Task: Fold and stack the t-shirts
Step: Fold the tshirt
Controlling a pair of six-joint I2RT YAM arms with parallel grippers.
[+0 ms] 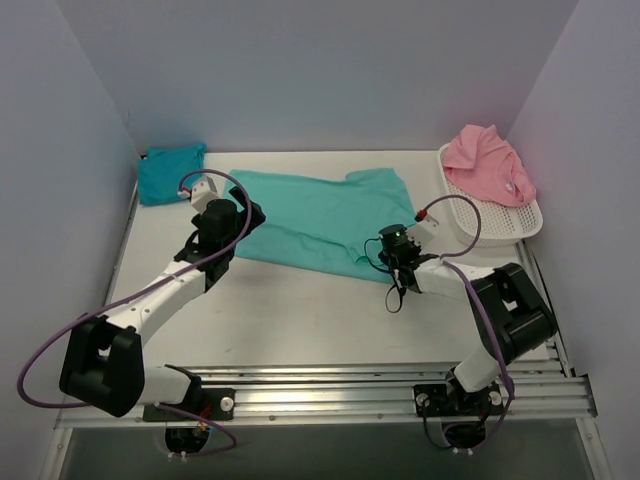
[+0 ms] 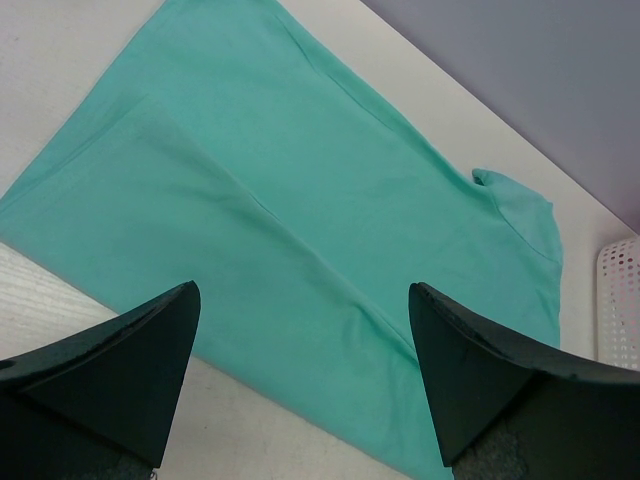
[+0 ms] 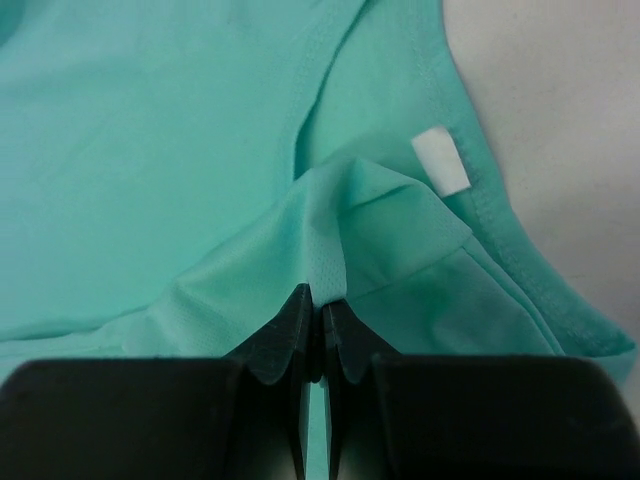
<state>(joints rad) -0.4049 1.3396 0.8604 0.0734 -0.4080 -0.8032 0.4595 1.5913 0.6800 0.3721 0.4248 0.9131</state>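
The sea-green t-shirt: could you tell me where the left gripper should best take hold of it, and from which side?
Probably its near edge, left end, coming from above on the near side. The sea-green t-shirt lies flat, that edge free on the bare table, just below the open left gripper; the right gripper pinches the right end.

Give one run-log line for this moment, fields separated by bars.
left fingers: open, by sea-green t-shirt | right fingers: shut on sea-green t-shirt near neck label | turquoise t-shirt: far-left corner | pink t-shirt: on white mesh basket
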